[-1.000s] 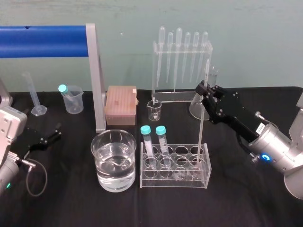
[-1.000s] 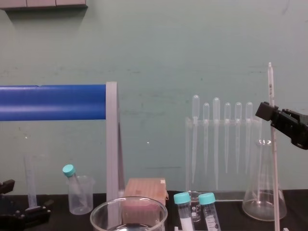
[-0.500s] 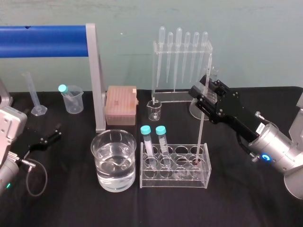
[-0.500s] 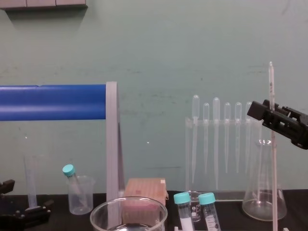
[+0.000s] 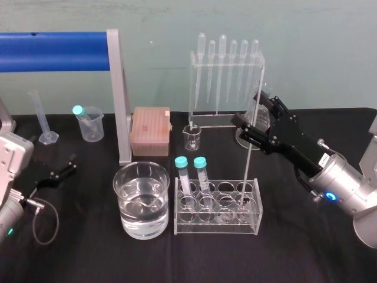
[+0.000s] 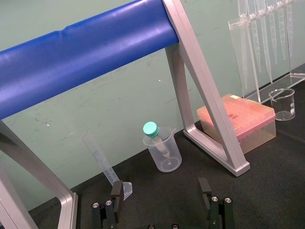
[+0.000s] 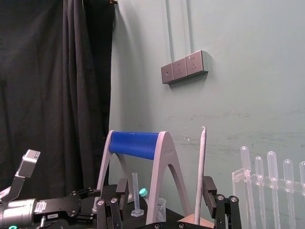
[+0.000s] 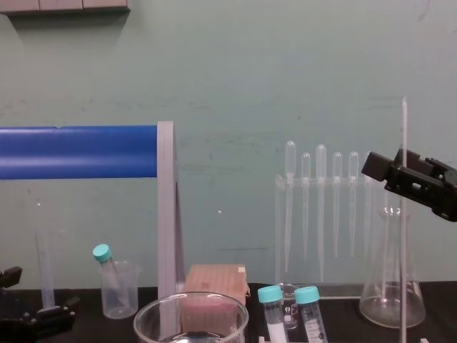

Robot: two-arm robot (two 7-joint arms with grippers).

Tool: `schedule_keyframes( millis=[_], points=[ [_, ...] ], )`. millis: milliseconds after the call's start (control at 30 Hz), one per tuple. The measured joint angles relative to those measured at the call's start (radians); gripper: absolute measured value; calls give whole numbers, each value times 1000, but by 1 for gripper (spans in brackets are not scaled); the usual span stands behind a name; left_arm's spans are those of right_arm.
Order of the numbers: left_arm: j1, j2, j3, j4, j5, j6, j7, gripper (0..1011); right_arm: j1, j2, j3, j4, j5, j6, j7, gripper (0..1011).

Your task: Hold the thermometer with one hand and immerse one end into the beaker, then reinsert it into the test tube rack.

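The thermometer (image 5: 250, 162), a long thin white rod, stands almost upright (tipped slightly) with its lower end in a hole at the right end of the clear test tube rack (image 5: 215, 227), seemingly the rear row. The black right gripper (image 5: 254, 121) brackets its upper part, fingers spread wide, one close beside the rod. The beaker (image 5: 121, 203), wide clear glass about half full of clear liquid, sits just left of the rack.

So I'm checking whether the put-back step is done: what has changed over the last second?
The right end effector opened and let go of the thermometer, which settled slightly lower and now stands free in the rack. The left end effector, parked on the table, and the beaker stayed as they were.
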Motion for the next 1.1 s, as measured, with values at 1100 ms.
schedule_keyframes(
  millis=[1100],
  points=[
    [0,0,0,0,0,0,0,1008,-47,9,44,-60,-84,4,-168,1003]
  ],
)
